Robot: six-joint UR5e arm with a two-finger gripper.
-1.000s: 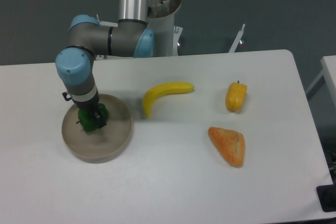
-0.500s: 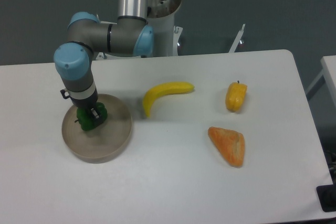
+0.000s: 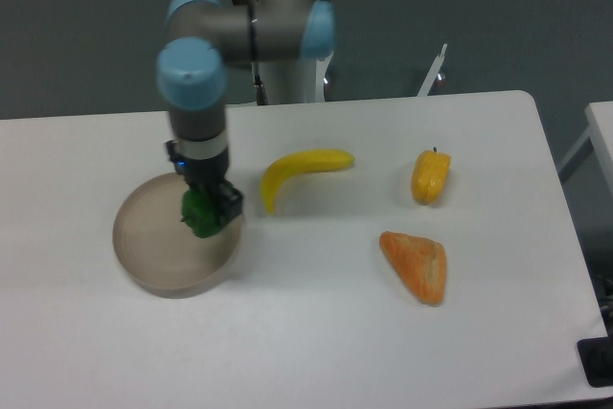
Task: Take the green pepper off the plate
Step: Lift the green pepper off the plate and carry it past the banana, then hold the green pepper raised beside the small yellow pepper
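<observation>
We see the plate [image 3: 153, 251] on the left part of the table [image 3: 316, 332]. The gripper [image 3: 209, 210] hangs over the right side of the plate and holds the green pepper [image 3: 199, 216] there. The banana [image 3: 297, 171] lies just right of the plate and a bit behind it. The small pepper [image 3: 431, 176] lies far right of the plate. The wedge-shaped piece [image 3: 417, 265] lies in front of that small pepper.

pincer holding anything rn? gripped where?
Yes: the pincer is shut on the green pepper, gripping its upper body from above, over the right side of the plate.
</observation>
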